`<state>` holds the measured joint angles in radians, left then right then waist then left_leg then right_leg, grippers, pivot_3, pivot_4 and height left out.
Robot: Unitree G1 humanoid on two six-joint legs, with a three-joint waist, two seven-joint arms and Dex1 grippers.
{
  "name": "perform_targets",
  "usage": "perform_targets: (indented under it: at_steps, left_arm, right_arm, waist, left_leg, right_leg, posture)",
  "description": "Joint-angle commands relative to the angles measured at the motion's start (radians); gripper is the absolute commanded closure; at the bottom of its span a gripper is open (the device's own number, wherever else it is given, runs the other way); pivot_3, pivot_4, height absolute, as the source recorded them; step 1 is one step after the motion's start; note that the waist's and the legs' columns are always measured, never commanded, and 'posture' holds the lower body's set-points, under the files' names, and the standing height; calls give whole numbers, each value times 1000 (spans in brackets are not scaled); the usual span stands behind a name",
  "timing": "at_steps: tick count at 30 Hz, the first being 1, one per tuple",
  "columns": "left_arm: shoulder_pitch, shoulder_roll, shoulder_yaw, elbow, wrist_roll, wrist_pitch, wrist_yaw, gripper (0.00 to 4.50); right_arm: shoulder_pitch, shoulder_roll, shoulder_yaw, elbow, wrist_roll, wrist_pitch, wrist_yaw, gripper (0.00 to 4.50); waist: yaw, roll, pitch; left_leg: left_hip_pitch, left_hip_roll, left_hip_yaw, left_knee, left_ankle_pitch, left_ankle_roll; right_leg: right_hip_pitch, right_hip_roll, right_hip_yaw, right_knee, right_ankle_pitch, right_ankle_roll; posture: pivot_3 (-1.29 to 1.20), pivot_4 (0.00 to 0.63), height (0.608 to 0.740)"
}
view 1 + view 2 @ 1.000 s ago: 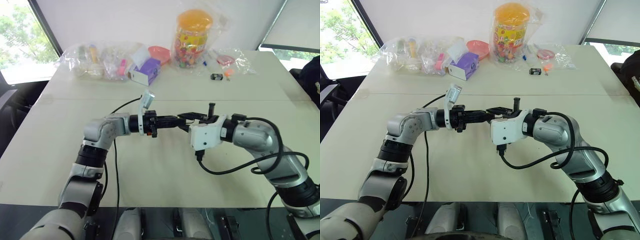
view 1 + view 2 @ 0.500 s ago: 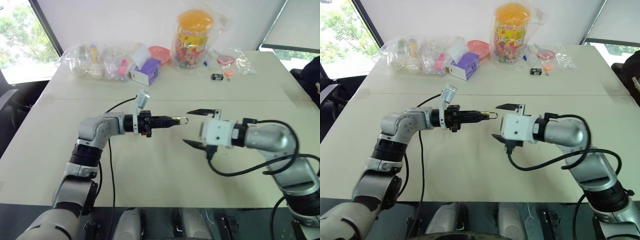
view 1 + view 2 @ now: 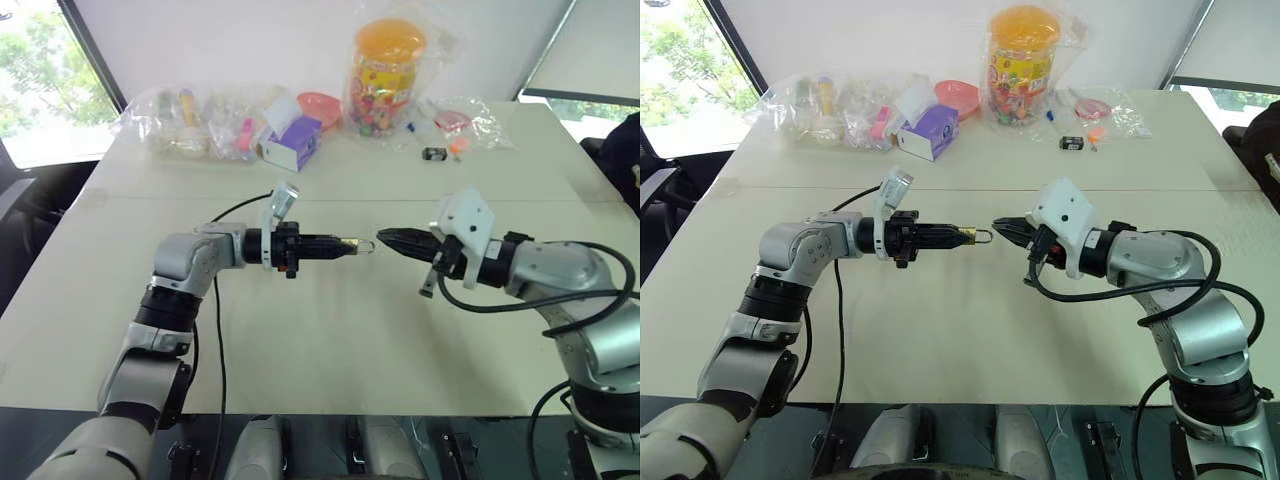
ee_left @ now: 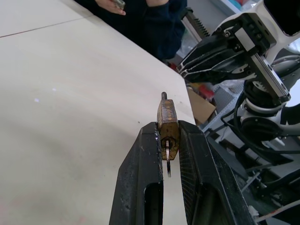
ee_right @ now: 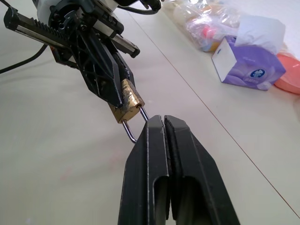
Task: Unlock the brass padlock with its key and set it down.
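The brass padlock is a small gold block clamped between the fingers of my left gripper, which is held level above the table and points to the right. Its thin silvery loop sticks out toward my right gripper. A thin silvery piece that looks like the key hangs from the keyhole end, between the left fingers. The right gripper is shut and its tips sit right at the loop. Whether they pinch the loop I cannot tell.
Along the table's far edge stand a candy jar, a purple tissue box, a pink bowl, clear bags of small items and a small black object. A person in dark clothes sits past the table's edge.
The right gripper drew back from the padlock, opened wide and rolled. Now it is shut with its tips at the loop. The left gripper kept its hold and barely moved.
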<state>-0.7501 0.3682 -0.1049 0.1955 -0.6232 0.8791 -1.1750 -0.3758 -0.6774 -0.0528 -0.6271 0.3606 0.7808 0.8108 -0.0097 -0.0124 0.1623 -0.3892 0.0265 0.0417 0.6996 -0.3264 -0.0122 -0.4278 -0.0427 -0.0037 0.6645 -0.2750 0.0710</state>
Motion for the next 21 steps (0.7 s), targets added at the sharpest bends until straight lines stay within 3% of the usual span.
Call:
perform_targets:
  at_steps: [1, 21]
  left_arm:
    - [-32, -7, 23, -34, -36, 6, -13, 4500]
    - [-30, 15, 26, -119, -92, 43, -38, 4500]
  right_arm:
    - [-9, 6, 13, -25, 14, -25, -25, 4430]
    - [37, -19, 90, 107, -45, -188, -35, 4430]
  waist:
    - [0, 0, 0]
    - [-1, 0, 0]
  left_leg:
    - [0, 0, 0, 0, 0, 0]
    - [0, 0, 0, 0, 0, 0]
  right_leg:
    - [0, 0, 0, 0, 0, 0]
    - [0, 0, 0, 0, 0, 0]
  posture:
    - [0, 150, 740]
    - [0, 150, 740]
